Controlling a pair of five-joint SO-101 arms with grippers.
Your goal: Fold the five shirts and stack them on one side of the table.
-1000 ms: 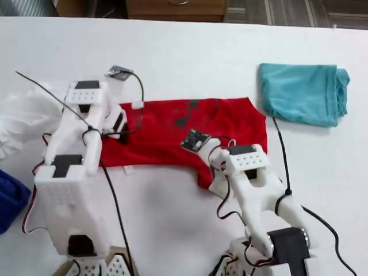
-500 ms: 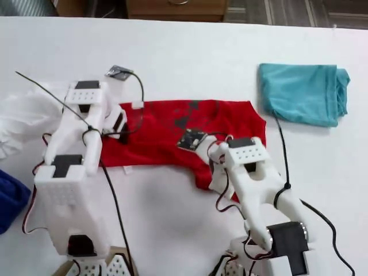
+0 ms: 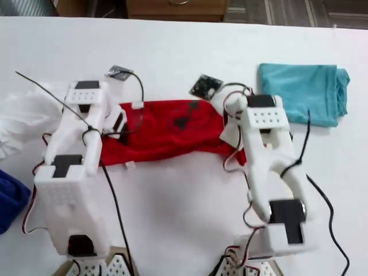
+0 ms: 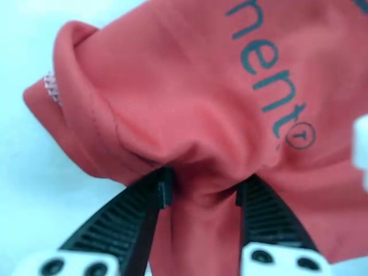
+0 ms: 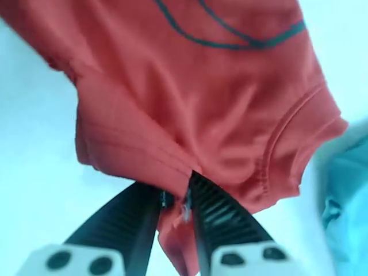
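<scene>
Left wrist view first. We judge the step in hand is a lengthwise fold of the red shirt (image 4: 190, 98), with each arm holding one end. To do it well, we'd want both pinches firm through every layer. The two ends should travel level and together, and the carried edge should land flush on the opposite edge before either grip lets go. A dropped layer, or one end running ahead, would likely skew the fold.

- **Left gripper (image 4: 201, 190):** the jaws are partly closed on a thick bunch of red cloth, and the fabric puckers in toward the tips.
- **Right gripper (image 5: 175, 195):** the jaws are almost together, clamped on a thin folded edge of the same shirt, near a stitched hem.

Moving outward in the high view, the red shirt lies as a long, narrow, slightly rumpled band across the middle of the table (image 3: 172, 218), with the left arm at its left end and the right arm at its right end. A folded teal shirt (image 3: 302, 92) sits just beside the right arm, toward the table's right side. A white shirt (image 3: 23, 112) is heaped at the left edge, and a blue shirt (image 3: 8, 198) sits at the near left. We judge one shirt is folded so far and the task is at an early stage.
</scene>
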